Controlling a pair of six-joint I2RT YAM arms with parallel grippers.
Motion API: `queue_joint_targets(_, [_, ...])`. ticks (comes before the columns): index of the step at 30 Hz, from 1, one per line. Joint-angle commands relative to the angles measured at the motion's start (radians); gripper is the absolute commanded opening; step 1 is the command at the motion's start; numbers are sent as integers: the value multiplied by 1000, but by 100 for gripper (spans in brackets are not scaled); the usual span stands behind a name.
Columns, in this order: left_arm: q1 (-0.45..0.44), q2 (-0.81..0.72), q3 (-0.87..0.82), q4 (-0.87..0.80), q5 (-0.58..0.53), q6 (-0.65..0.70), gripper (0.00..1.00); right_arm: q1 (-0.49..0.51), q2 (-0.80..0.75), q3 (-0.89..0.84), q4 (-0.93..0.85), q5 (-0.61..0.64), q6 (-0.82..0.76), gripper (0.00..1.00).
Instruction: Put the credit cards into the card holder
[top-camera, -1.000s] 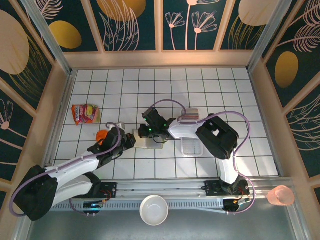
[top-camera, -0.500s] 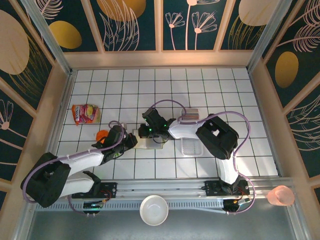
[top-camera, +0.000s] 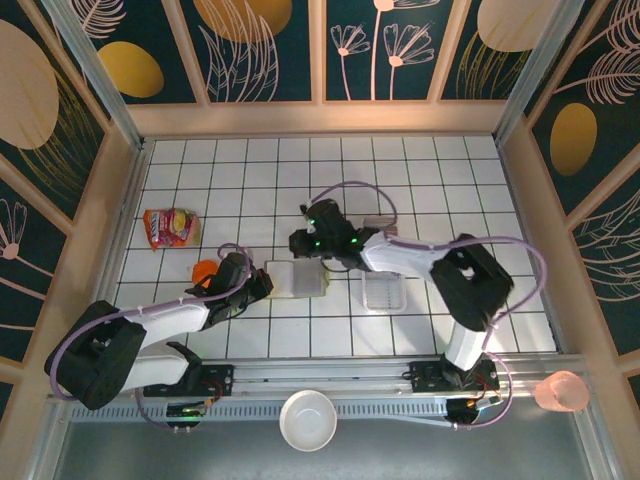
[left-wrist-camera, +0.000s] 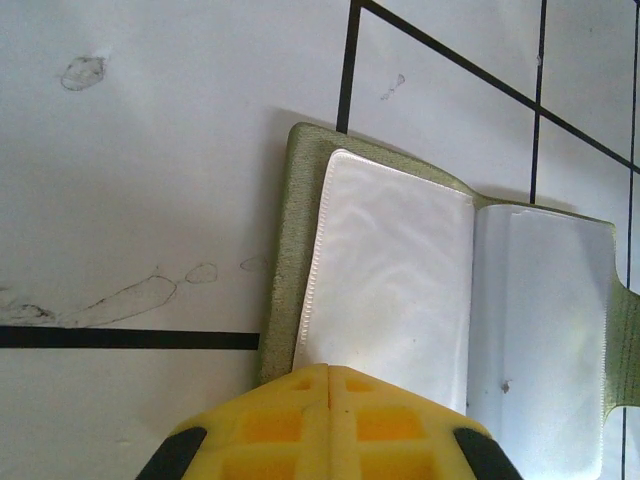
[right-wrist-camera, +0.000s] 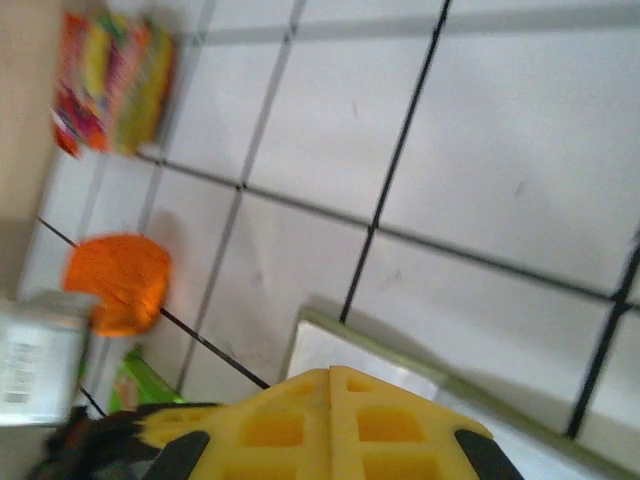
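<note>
Status from my end. The small olive-green rectangular card holder (top-camera: 297, 279) lies open and flat on the white tiled table (top-camera: 440, 170), pale grey-white inside facing up, about mid-table and towards the near side.

The left gripper (top-camera: 262, 281) sits at the holder's left end. On the left wrist cam the left gripper (left-wrist-camera: 330, 372) has its yellow fingers pressed flush together, with no gap and nothing between them. The tips overlap the near edge of the card holder (left-wrist-camera: 400, 270), on its clear sleeve page. I can't tell if they bear on it or just hover.

The right gripper (top-camera: 300, 244) is over the holder's far edge. On the right wrist cam the right gripper (right-wrist-camera: 330, 375) is also fully closed, with nothing in it. A corner of the card holder (right-wrist-camera: 540, 455) shows past the tips, but that picture is blurred.

The credit cards (top-camera: 379, 226), a stack of thin grey-pinkish cards, sit right of the holder and apart from it. They are at the far end of the long clear plastic tray (top-camera: 382, 292), partly covered by the right arm. I can't tell whether they are in the tray or just beyond it.

Other items:
- The orange-red crinkled snack packet (top-camera: 170, 227) is at far left.
- A small orange lump (top-camera: 205, 270) lies near the left arm.
- A round white bowl (top-camera: 308, 420) sits at the near edge.
- A translucent pink cup (top-camera: 562, 392) is at near right, outside the tiles.
</note>
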Motion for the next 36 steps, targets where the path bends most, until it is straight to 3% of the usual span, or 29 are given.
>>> queue_joint_targets(1, [6, 10, -3, 1, -7, 39, 0, -55, -147, -13, -31, 33, -157, 9])
queue_joint_targets(5, [6, 22, 4, 1, -7, 63, 0, -113, -305, -24, -92, 127, -348, 1])
queue_joint_targets(8, [6, 45, 13, -5, -11, 81, 0, -179, -436, -60, -70, 153, -511, 4])
queue_joint_targets(10, [6, 59, 21, -11, -6, 93, 0, -221, -520, -97, -25, 95, -657, 11])
queue_joint_targets(14, [7, 74, 25, -12, 2, 106, 0, -239, -650, -239, 79, 18, -1034, 34])
queue_joint_targets(16, [6, 71, 27, -18, -4, 111, 0, -237, -684, -290, -14, -7, -1308, 49])
queue_joint_targets(19, [6, 65, 29, -24, -3, 115, 0, -261, -630, -241, -339, -3, -1580, 54])
queue_joint_targets(21, [6, 55, 28, -31, -7, 118, 0, -278, -563, -194, -500, 35, -1659, 54])
queue_joint_targets(24, [6, 46, 28, -40, -18, 123, 0, -290, -509, -196, -571, 44, -1752, 67])
queue_joint_targets(25, [6, 46, 30, -42, -18, 125, 0, -290, -510, -222, -554, 42, -1792, 89])
queue_joint_targets(26, [6, 46, 31, -42, -17, 125, 0, -291, -516, -251, -527, 41, -1825, 92])
queue_joint_targets(36, [7, 52, 31, -33, -4, 124, 0, -291, -515, -432, -350, 123, -1962, 95])
